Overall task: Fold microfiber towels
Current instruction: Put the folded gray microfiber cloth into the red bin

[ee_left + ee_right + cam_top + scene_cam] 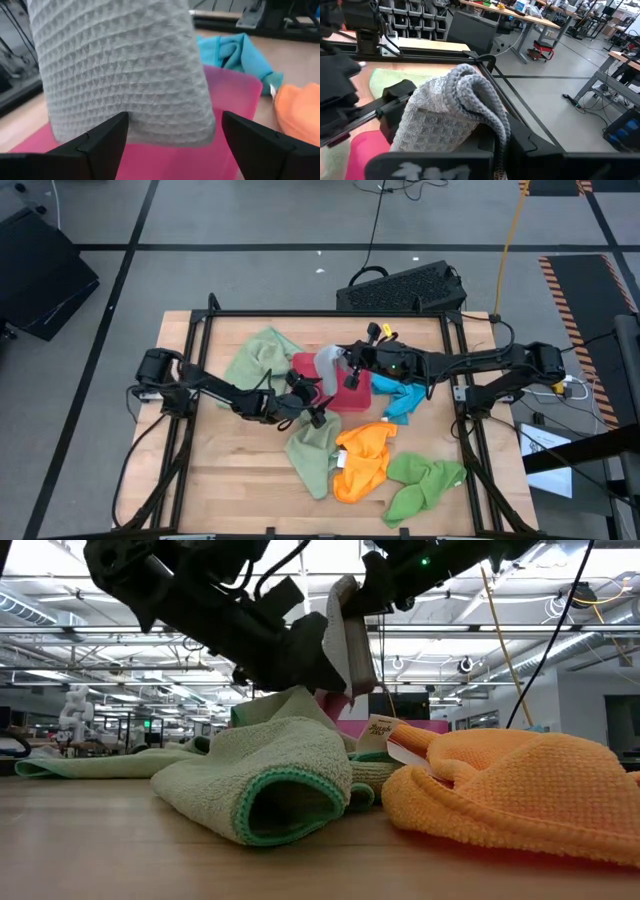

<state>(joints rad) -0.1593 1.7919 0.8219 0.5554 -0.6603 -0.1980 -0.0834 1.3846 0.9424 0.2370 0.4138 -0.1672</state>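
Note:
My right gripper [350,368] is shut on the grey-blue waffle towel [328,365] above the red tray [340,395]. The towel hangs in the low view [346,640]. My left gripper [312,408] is open, and its fingers [102,142] stand on either side of the towel's hanging lower part [125,75] without touching it. One sage green towel [262,355] lies far left, another [312,452] lies near the middle. The orange towel [362,462], bright green towel [425,485] and bright blue towel [400,398] lie crumpled on the table. My right gripper holds the grey-blue towel by a bunched fold at its upper end [470,85], several layers together. The cloth hangs from the fingers and leaves them in view. The towel hangs below the gripper, slack, with its lower edge [135,139] just above the red tray.
A black frame rail [330,313] runs round the wooden table. A dark keyboard-like case [405,285] lies on the floor beyond the far edge. Bare wood [230,480] shows at the near left.

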